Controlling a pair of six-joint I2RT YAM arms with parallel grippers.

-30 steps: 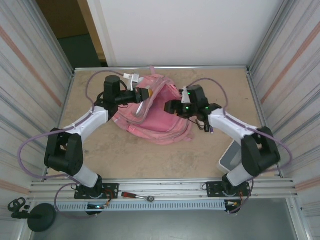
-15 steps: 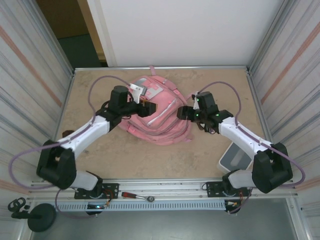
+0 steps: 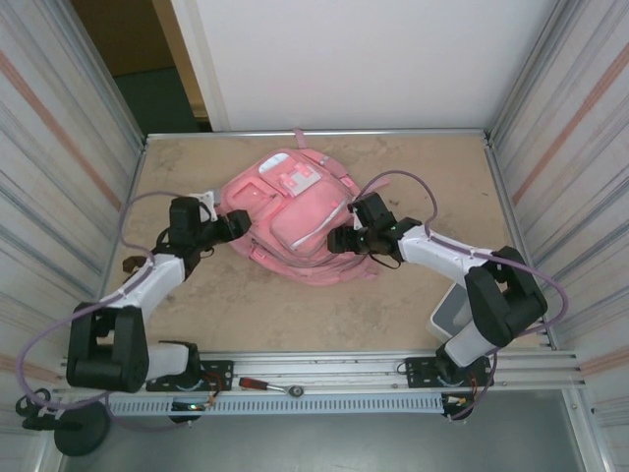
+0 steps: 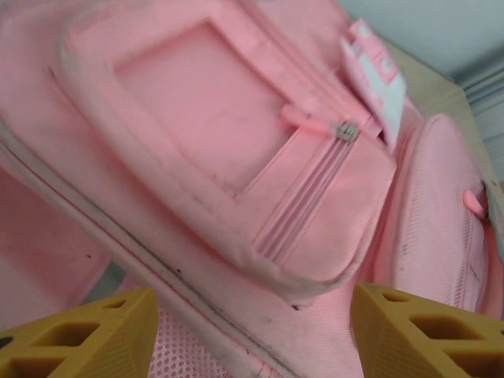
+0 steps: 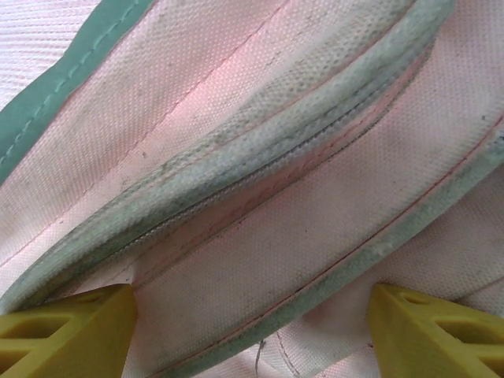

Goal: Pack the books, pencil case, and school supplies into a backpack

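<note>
The backpack [image 3: 295,211] lay flat mid-table, pockets up, its long axis running slantwise from back left to front right. My right gripper [image 3: 339,242] sat at its right seam, jaws wide. My left gripper [image 3: 229,224], jaws also wide, was beside its left edge.

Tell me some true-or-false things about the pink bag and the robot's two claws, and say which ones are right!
1. The backpack is pink. True.
2. The backpack stands upright. False: it lies flat on the table, pockets facing up.
3. The left gripper has its fingers spread apart. True.
4. The right gripper is squeezing a book. False: its fingers are apart at the backpack's side, with only pink fabric in front of them.
</note>
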